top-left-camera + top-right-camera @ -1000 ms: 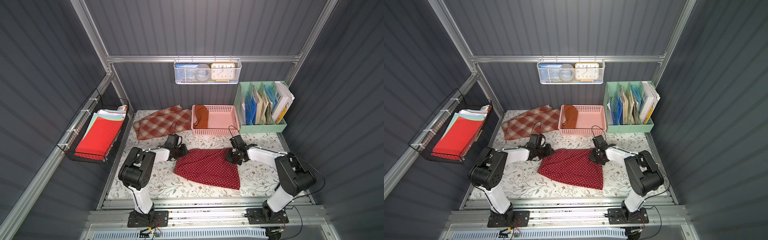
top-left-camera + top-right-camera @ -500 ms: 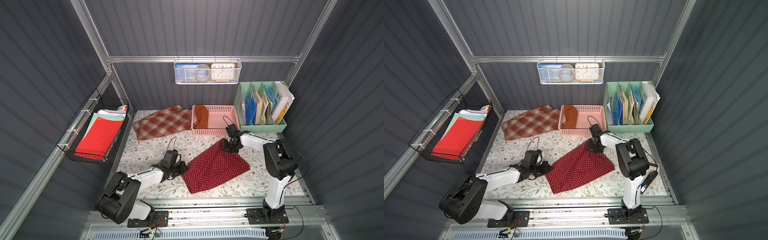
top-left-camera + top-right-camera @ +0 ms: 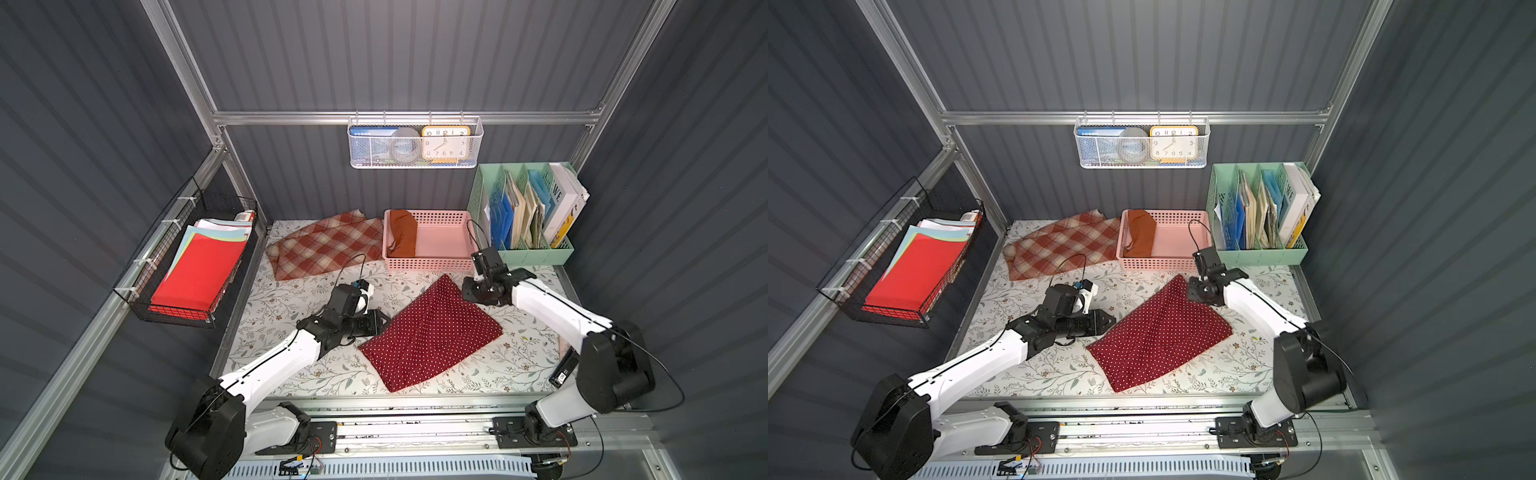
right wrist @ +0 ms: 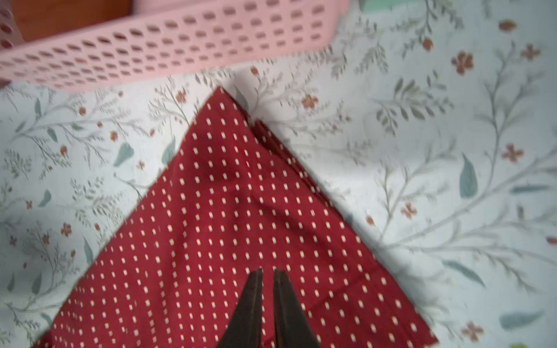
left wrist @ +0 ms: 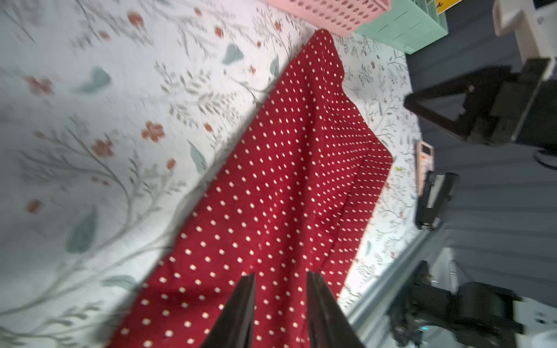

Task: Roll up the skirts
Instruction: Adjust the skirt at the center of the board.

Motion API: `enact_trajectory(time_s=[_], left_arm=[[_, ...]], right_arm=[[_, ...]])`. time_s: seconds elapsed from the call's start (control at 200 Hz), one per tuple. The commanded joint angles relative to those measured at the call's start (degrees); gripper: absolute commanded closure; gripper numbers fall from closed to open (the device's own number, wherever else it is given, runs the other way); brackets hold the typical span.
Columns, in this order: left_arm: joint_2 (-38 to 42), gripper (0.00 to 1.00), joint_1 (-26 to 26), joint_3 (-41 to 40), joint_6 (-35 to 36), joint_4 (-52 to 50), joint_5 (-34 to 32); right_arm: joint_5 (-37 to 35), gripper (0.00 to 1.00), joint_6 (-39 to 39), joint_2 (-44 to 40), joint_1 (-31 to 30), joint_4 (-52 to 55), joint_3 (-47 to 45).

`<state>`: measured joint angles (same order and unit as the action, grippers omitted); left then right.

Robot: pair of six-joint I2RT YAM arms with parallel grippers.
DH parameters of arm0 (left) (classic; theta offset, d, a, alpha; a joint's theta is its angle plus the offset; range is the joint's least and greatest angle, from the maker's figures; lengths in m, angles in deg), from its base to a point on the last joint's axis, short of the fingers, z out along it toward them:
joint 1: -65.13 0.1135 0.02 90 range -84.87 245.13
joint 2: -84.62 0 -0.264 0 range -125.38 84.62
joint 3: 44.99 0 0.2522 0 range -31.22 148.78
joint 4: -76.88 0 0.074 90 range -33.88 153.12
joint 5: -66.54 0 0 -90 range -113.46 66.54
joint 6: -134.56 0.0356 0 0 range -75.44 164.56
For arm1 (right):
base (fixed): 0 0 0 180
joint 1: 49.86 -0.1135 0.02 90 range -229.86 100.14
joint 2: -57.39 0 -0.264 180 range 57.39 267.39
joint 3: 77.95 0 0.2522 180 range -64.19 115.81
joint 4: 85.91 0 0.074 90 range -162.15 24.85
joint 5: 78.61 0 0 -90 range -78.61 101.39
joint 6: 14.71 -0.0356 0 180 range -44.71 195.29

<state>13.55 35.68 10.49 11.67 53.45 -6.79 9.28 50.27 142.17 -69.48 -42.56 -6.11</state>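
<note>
- Skirt [image 3: 430, 332], polka-dotted, lies flat mid-worktop [image 3: 291, 299].
- Left claw [image 5: 281, 275] at its 9 o'clock edge, fingers apart.
- Right claw [image 4: 268, 271] at the 1 o'clock corner, barely apart, apparently gripping nothing.

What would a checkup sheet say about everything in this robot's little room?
Surface: floral tablecloth, flat.
Job's things: polka-dot skirt flat, unrolled, mid-table; plaid skirt flat at the back; rust-orange skirt bundled inside pink basket.
Clutter: mint file organiser; hanging wire basket with clock; side rack of paper sheets.
Grippers: left gripper open at the polka-dot skirt's edge; right gripper barely parted near its far corner, holding nothing.
Cables: a black cable loop above each wrist.
Surroundings: dark ribbed walls, aluminium frame.
</note>
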Motion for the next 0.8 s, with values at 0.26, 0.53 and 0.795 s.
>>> enact_trajectory(time_s=[0.26, 0.53, 0.795], left_arm=[[-13.2, 0.31, 4.4, -2.3, -0.3, -1.9, -9.5], [-15.3, 0.41, 4.6, -8.9, -2.2, 7.1, 0.1], [-11.1, 0.55, 0.1, -16.5, -14.0, 22.0, 6.2]], right_arm=[[2.7, 0.85, -8.3, -5.2, -0.5, -1.8, -20.8], [3.1, 0.85, -7.3, 2.8, 2.9, 0.6, -13.8], [3.2, 0.86, -1.5, 13.1, 11.3, 2.1, -3.7]])
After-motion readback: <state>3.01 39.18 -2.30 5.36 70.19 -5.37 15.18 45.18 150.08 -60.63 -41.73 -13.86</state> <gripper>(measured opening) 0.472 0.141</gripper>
